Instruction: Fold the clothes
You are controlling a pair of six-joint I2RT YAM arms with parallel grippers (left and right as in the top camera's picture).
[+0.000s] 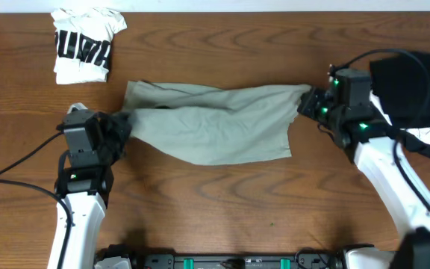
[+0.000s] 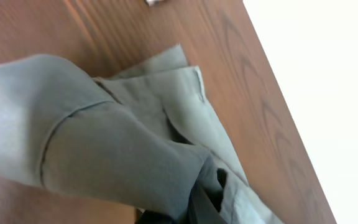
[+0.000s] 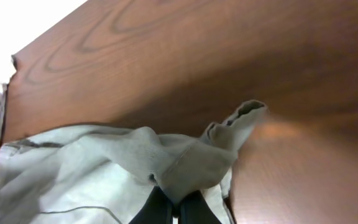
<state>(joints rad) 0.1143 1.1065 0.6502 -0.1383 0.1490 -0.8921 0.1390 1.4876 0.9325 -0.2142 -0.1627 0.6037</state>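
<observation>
We see the khaki shorts (image 1: 207,123) in the middle of the tabletop, spread along its length from the left side toward the right side; the cloth is wrinkled, and its lower edge sags toward the near edge. The left gripper (image 1: 123,125) is closed on the left end of the shorts; in the left wrist view the fabric is bunched around its dark fingers (image 2: 199,205). The right gripper (image 1: 304,103) is closed on the right end, near the right edge; in the right wrist view its two fingers stand close together with a fold of cloth pinched between them, and one small corner of fabric sticks out beside them. We cannot tell whether the middle part of the shorts rests on the wood or hangs just above it. A folded white printed tee (image 1: 84,45) lies at the far left corner, well apart from the shorts; a dark cloth (image 1: 409,82) lies at the right edge, behind the right arm.
</observation>
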